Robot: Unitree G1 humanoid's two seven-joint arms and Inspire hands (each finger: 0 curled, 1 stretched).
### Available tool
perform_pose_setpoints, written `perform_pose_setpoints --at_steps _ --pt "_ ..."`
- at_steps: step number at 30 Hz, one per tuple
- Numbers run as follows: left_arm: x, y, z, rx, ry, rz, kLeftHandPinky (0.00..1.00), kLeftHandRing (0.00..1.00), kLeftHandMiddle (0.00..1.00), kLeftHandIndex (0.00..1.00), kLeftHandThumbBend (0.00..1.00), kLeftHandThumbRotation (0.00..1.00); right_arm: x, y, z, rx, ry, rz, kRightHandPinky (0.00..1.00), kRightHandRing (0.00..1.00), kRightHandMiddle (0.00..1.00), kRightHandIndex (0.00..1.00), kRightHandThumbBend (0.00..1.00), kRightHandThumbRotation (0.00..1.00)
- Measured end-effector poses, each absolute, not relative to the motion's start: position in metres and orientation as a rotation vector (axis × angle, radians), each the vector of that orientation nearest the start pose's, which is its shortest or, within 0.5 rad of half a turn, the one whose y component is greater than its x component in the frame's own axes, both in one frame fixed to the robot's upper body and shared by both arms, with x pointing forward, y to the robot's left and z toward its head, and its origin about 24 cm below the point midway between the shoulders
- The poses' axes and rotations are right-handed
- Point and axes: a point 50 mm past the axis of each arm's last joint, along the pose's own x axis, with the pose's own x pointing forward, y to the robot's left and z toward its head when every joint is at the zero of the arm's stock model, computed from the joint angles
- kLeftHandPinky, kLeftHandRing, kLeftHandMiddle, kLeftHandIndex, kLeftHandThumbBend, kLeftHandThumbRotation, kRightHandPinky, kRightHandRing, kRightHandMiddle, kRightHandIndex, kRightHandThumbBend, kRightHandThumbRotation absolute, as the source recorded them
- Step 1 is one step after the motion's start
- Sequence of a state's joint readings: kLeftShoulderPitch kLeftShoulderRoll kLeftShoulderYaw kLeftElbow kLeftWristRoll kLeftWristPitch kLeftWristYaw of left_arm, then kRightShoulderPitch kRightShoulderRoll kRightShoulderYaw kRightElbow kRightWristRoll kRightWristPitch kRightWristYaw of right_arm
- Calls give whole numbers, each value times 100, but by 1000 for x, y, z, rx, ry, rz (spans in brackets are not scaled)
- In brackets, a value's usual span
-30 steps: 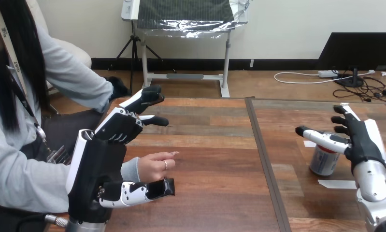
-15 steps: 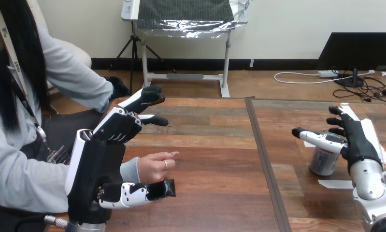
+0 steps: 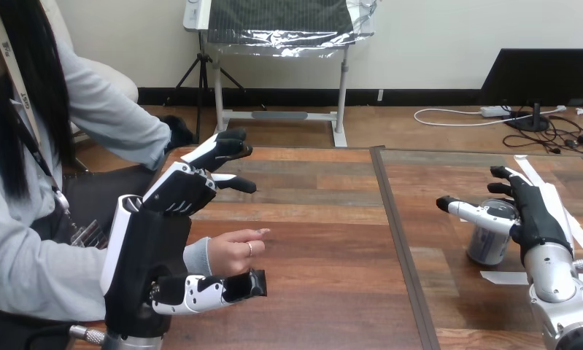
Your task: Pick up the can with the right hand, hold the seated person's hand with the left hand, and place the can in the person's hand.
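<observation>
A silver can (image 3: 487, 244) stands upright on the right part of the wooden table (image 3: 325, 240). My right hand (image 3: 538, 217) is just right of it and open, its thumb reaching left across the can's top and its fingers straight behind the can. My left hand (image 3: 153, 240) is raised at the left and open, with its fingers spread up and forward and its thumb low near the front edge. The person's hand (image 3: 237, 250) lies in the gap between that thumb and those fingers, fingers loosely curled. I cannot tell whether my thumb touches it.
White tape strips (image 3: 503, 277) lie on the table around the can. A dark seam (image 3: 398, 240) runs front to back between the two table halves. The person sits at the left edge, with a grey sleeve (image 3: 40, 270) along the table's front left.
My right hand has moved a little left and down, closer around the can, with its thumb further across the top. My left hand and the person's hand have stayed in place.
</observation>
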State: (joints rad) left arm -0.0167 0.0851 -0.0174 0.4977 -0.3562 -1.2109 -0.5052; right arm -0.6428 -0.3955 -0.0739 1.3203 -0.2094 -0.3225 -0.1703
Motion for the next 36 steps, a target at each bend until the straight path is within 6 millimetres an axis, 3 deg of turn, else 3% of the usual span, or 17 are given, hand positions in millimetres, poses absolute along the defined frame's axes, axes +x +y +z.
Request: perform_pose_setpoints --at_steps 17,23,32,36 --pt "207 168 42 15 -743 -250 59 80 83 75 100 41 322 -273 2 -515 337 -243 73 82 85 89 100 35" --pt "206 168 41 10 -739 -249 59 80 83 75 100 40 322 -273 2 -517 337 -242 68 78 84 88 100 32" --pt "205 169 41 -2 -742 -245 59 80 83 75 100 40 322 -273 2 -516 337 -244 60 70 78 81 100 23" --pt "205 170 41 -4 -744 -245 60 81 84 76 100 39 322 -273 3 -515 336 -249 55 66 73 75 100 12"
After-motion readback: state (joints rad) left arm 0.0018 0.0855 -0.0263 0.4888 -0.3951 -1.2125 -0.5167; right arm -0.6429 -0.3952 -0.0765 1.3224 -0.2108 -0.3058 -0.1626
